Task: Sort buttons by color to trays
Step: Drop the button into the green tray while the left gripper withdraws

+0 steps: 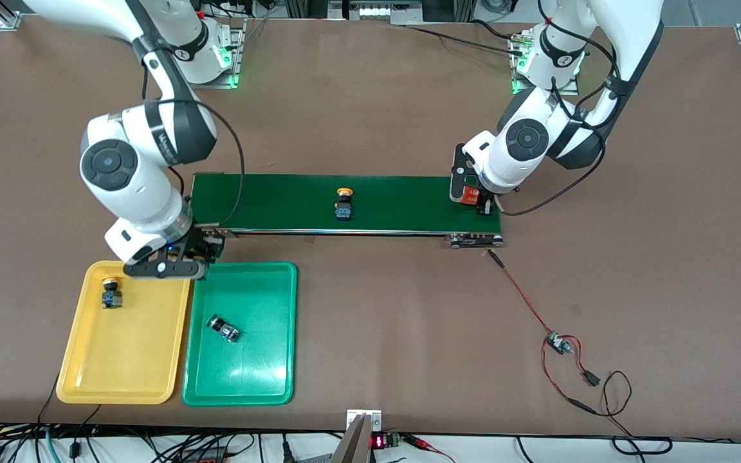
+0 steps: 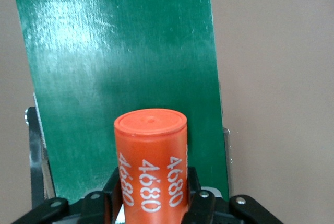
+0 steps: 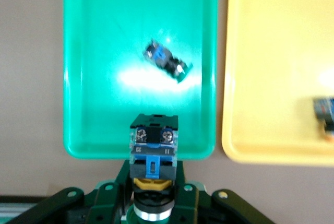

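A button (image 3: pixel 153 148) is pinched by the right gripper (image 3: pixel 151 192) at the frame's lower left, above the trays' (image 1: pixel 242 392) top edge. An orange cylinder (image 2: pixel 151 166) is clamped by the left gripper (image 2: pixel 154 203) over the belt's (image 1: pixel 396 202) end.

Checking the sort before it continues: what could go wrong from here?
The right gripper holds a button with green at its cap at the rim of the green tray; released here, it could miss the green tray. The left gripper grips an orange cylinder over the conveyor belt; set down, it might be sorted as a button.
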Motion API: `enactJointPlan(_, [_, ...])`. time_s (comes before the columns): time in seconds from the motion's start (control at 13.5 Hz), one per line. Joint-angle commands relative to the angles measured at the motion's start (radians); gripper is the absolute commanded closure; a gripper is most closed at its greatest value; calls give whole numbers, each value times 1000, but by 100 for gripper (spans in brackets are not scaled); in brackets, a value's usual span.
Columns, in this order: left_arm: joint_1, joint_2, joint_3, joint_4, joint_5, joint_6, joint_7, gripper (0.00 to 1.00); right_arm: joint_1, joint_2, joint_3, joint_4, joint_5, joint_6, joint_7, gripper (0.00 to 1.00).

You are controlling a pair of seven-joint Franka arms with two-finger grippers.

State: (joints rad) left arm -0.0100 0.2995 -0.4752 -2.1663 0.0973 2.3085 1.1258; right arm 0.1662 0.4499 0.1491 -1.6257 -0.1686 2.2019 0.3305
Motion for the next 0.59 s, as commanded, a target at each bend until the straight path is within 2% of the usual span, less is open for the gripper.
enactJointPlan(0.0, [-1, 3, -3, -3, -1, -3, -11, 72, 19, 169, 18, 134, 0, 143, -30, 85])
enactJointPlan(0.22, [-1, 10, -3, -3, 5, -1, -11, 66, 30, 291, 20, 133, -12, 341, -50, 85])
enactJointPlan(0.3, [-1, 12, -2, -3, 5, -1, -12, 61, 32, 324, 20, 133, -14, 378, -73, 85])
enactJointPlan(0.44, [-1, 15, -2, -3, 5, -1, -12, 60, 32, 368, 20, 135, -15, 426, -111, 84])
enactJointPlan(0.52, [-1, 13, -2, -3, 5, 0, -12, 56, 33, 383, 20, 135, -17, 446, -114, 84])
